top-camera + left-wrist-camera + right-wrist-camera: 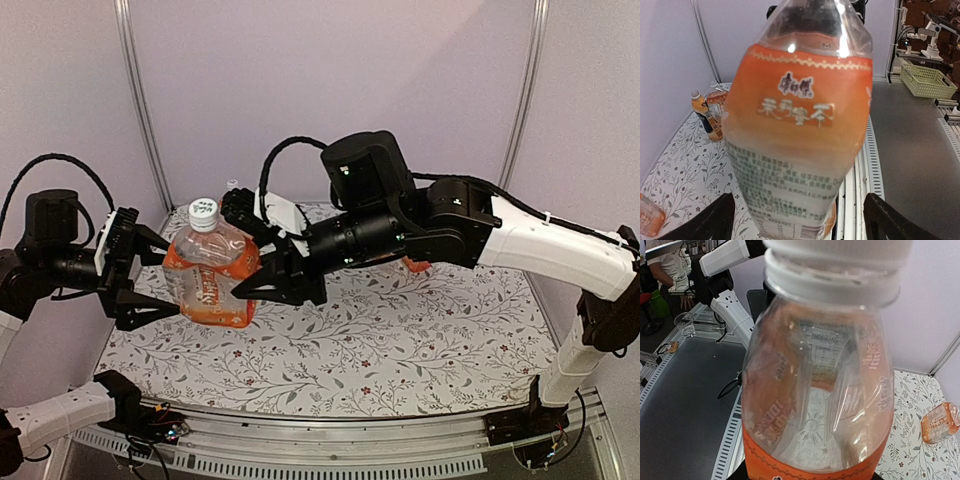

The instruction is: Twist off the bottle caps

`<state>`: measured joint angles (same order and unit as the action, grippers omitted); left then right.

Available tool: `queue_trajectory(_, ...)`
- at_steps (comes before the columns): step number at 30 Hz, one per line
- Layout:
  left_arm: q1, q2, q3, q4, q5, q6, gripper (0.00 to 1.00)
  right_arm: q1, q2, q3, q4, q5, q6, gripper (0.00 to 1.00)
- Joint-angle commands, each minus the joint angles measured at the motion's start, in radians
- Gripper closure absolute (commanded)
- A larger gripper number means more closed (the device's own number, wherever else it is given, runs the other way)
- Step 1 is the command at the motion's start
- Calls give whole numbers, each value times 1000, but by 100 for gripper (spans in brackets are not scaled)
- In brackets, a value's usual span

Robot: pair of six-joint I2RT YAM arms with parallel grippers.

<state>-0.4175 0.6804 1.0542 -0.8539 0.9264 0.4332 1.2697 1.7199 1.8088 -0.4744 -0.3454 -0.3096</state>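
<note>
A clear bottle (208,272) with an orange label hangs upright above the table's left side, its white bottle cap (203,212) on top. My right gripper (255,275) is shut on the bottle's body from the right. In the right wrist view the bottle (815,390) fills the frame with the cap (835,265) at the top edge. My left gripper (170,282) is open and straddles the bottle from the left. In the left wrist view both fingers (715,220) stand a little off the label (800,125).
A dark-labelled bottle (704,114) with a white cap and another bottle (717,100) stand toward the far right corner. One orange bottle (940,422) lies on the floral mat (400,340) under the right arm. Another orange bottle (650,215) lies near the left gripper.
</note>
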Motion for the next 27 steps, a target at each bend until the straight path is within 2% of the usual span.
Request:
queue_trajectory(1,-90,13,4,-50,-34,-25,15,10,29,47,-21,28,-35,83)
queue_trajectory(7,-129,18,20,95,-43,-161,38,17,59,71,-14,11,-36,84)
queue_trajectory(14,-144,16,-4,101,-34,-158,63,18,66,69,13,12,-31,85)
queue_trajectory(16,-145,11,-2,101,-38,-154,66,18,66,68,14,21,-25,83)
queue_trajectory(17,-145,8,-3,101,-49,-153,67,19,63,67,14,30,-20,77)
queue_trajectory(19,-144,1,-7,98,-83,-151,67,18,57,65,19,60,2,52)
queue_trajectory(22,-145,-16,-23,89,-182,-127,71,18,42,56,20,129,39,28)
queue_trajectory(25,-144,-28,-33,80,-322,-80,71,16,8,37,16,216,97,14)
queue_trajectory(27,-144,-30,-30,74,-419,-22,72,17,-17,36,8,254,148,11)
